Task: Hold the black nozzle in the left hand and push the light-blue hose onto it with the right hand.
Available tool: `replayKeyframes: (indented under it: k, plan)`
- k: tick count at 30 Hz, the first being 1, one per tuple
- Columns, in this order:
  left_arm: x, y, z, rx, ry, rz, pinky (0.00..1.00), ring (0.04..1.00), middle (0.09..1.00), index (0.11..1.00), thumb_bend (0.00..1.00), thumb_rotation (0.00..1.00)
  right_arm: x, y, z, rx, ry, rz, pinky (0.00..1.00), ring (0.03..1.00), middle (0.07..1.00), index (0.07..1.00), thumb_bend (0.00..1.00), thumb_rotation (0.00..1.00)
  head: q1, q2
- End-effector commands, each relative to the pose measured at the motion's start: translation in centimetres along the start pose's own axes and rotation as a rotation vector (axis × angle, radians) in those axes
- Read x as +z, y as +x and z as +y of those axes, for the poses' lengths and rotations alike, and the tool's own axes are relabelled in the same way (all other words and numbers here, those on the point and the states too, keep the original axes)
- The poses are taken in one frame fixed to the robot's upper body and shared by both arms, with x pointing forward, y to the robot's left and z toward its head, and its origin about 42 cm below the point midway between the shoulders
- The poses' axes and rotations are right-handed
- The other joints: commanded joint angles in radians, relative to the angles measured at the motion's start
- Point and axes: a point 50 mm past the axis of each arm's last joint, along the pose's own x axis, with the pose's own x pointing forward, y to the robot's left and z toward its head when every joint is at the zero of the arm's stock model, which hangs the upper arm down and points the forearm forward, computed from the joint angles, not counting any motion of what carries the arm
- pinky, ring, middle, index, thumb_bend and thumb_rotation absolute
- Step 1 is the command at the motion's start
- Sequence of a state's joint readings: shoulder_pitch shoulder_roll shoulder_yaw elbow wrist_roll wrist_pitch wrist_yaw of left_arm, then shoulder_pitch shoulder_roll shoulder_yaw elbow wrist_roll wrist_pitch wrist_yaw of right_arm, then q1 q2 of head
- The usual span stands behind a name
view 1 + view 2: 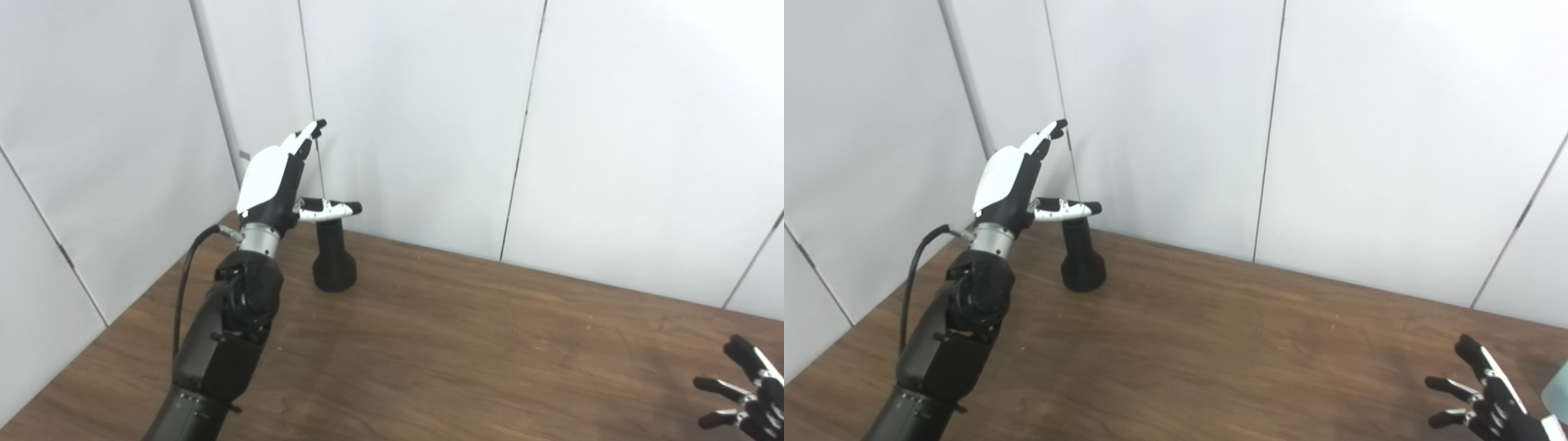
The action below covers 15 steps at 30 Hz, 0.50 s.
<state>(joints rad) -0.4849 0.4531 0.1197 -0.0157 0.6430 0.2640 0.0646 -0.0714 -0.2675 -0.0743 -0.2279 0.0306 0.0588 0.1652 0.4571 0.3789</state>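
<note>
The black nozzle (334,260) stands upright on the brown table (465,343) near the back left corner, wide base down. My left hand (277,177) is raised beside it, open, fingers pointing up and thumb stretched over the nozzle's top without gripping it. My right hand (1488,401) hovers low at the right front, open with fingers spread and nothing in it. A sliver of a pale blue-green thing (1557,392), possibly the hose, shows at the right edge of the right eye view, next to that hand.
White wall panels (429,122) close in the table at the back and on the left. A black cable (184,282) loops off my left forearm.
</note>
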Motion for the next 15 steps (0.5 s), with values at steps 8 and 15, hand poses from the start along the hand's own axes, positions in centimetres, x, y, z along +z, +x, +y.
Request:
replayKeyframes:
  k: [8, 15]
  plan:
    - [-1.6, 1.4, 1.3, -0.035, 0.036, 0.187, 1.0, 1.0, 1.0, 0.99, 1.0, 0.36, 1.8, 0.7, -1.2, -0.013, -0.027, -0.095, 0.5, 0.751, 0.958, 0.961, 0.63, 0.0, -0.005, 0.005]
    - [-3.0, 0.9, 0.2, -0.122, -0.016, 0.277, 1.0, 1.0, 0.991, 0.997, 1.0, 0.36, 2.0, 0.7, -1.3, -0.039, -0.052, -0.082, 0.47, 0.724, 0.947, 0.956, 0.64, 0.0, 0.002, 0.016]
